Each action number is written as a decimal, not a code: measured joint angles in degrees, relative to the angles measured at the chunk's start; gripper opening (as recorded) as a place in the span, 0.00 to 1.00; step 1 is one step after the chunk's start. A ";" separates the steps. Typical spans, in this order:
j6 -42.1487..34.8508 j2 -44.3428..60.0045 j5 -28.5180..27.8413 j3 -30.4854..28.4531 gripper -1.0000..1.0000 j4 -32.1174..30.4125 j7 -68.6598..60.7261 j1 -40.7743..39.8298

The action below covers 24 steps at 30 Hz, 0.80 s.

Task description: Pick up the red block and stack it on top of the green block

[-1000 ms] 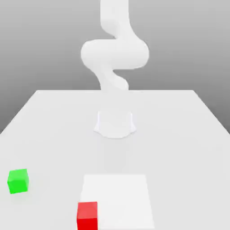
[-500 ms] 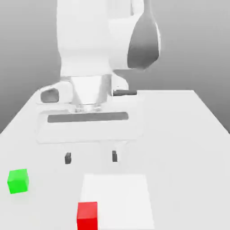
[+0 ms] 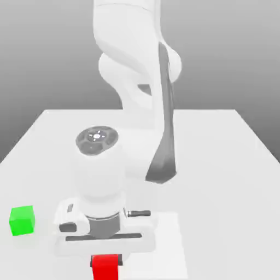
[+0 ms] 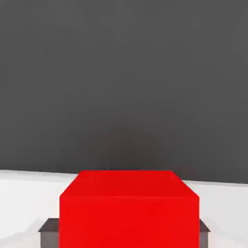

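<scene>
The red block (image 3: pixel 106 268) sits on the table near the front edge, in the lower middle of the exterior view. My gripper (image 3: pixel 106 259) has come straight down over it, the white hand just above the cube. In the hand view the red block (image 4: pixel 129 213) sits between my gripper (image 4: pixel 128 230), and the dark finger pads (image 4: pixel 49 226) press flat against its two sides. The green block (image 3: pixel 22 220) stands alone on the table toward the exterior view's left, well apart from the hand.
The white table (image 3: pixel 229 164) stretches back to the arm's base. A slightly brighter white square patch (image 3: pixel 167 240) lies flat on the surface beside the red block. The arm's links (image 3: pixel 142 82) rise over the middle of the table.
The hand has dropped from above the table's middle down onto the red block. Its fingers, wide apart half a second ago, have closed in on the cube's sides. Both blocks stay put.
</scene>
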 joint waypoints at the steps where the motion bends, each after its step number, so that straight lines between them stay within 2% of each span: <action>1: 0.53 0.62 0.16 0.17 0.00 0.10 -0.12 -0.14; 7: -7.30 -8.92 -2.64 -1.87 0.00 -1.57 1.72 0.58; 17: -11.05 -18.57 -3.60 -16.37 0.00 -7.58 -5.72 -15.97; 22: -4.37 -11.32 3.38 -13.71 0.00 -7.60 -11.57 -18.86; 23: -2.79 -9.49 4.98 -12.69 1.00 -7.50 -12.74 -19.60; 24: -2.79 -9.49 4.98 -12.69 1.00 -7.50 -12.74 -19.60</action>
